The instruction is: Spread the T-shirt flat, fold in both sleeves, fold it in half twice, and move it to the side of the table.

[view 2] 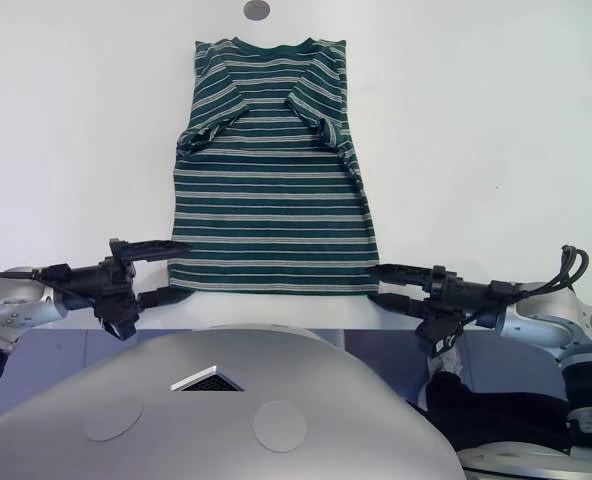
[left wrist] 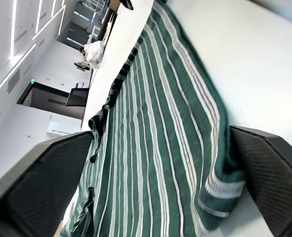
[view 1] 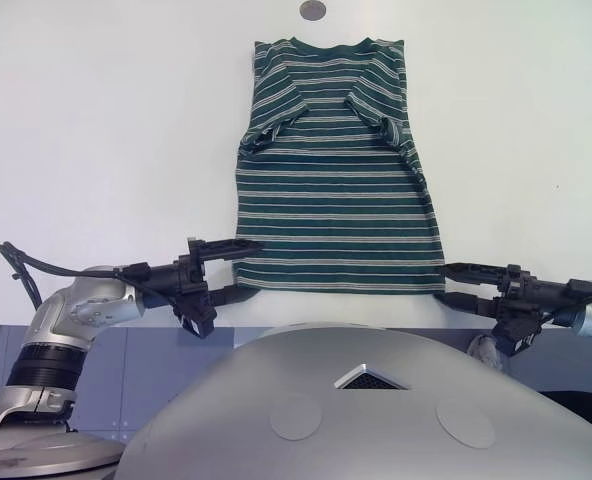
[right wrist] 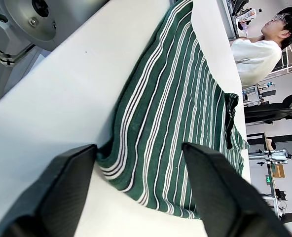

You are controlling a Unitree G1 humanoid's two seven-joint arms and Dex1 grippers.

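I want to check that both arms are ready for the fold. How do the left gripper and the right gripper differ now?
The left gripper is at the left hem corner of the T-shirt, the right gripper at its right hem corner. The left gripper's fingers stand wider apart than the right gripper's. Both are open, with a hem corner between the fingers.

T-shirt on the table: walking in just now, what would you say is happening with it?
The robot is folding the T-shirt, which lies flat on the table with both sleeves folded in. Its left hand and right hand sit open at the two near hem corners, one corner inside each. The halving folds are not yet done.
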